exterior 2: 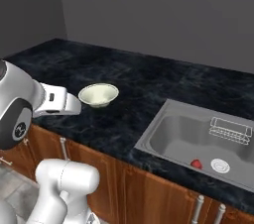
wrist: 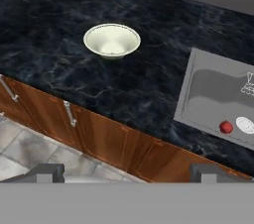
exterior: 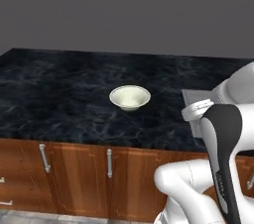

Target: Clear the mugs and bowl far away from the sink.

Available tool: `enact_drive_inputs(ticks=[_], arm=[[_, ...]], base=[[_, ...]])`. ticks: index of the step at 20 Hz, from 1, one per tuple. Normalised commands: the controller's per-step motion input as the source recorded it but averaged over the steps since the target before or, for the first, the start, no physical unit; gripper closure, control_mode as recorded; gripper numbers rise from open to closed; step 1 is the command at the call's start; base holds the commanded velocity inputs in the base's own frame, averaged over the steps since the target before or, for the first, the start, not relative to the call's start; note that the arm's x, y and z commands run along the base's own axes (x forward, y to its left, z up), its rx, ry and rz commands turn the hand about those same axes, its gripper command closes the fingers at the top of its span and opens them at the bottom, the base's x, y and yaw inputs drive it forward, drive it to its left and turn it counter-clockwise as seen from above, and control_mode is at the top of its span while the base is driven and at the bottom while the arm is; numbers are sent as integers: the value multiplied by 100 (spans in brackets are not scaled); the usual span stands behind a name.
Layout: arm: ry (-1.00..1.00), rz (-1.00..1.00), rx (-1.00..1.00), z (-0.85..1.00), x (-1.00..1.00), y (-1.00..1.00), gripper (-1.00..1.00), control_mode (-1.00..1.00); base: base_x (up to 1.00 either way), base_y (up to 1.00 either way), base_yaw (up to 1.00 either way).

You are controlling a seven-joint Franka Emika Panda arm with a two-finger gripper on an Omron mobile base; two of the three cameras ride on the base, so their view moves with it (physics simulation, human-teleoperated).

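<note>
Bowl (exterior: pixel 129 97) sits upright and alone on the dark marbled table (exterior: pixel 59 94), a little back from the near edge and well apart to the left of the sink (exterior 2: pixel 198 141); nothing touches it. The sink basin holds a small red object (exterior 2: pixel 196 163) just left of the round drain (exterior 2: pixel 220 165), with a wire basket (exterior 2: pixel 229 130) at its far side. Gripper (wrist: pixel 127 172) hangs out in front of the wooden cabinet fronts (wrist: pixel 106 141), jaws spread to full width with nothing between them, clear of the bowl.
</note>
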Motion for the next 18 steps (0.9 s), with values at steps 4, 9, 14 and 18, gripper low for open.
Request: enact_drive_inputs(ticks=[4, 9, 14, 18], arm=[[0, 0, 0, 0, 0, 0, -100, 100], [0, 0, 0, 0, 0, 0, -100, 100], [0, 0, 0, 0, 0, 0, -100, 100], [0, 0, 0, 0, 0, 0, -100, 100]], base=[[0, 57, -32], [-22, 61, -19], [2, 5, -12], [11, 22, -9]])
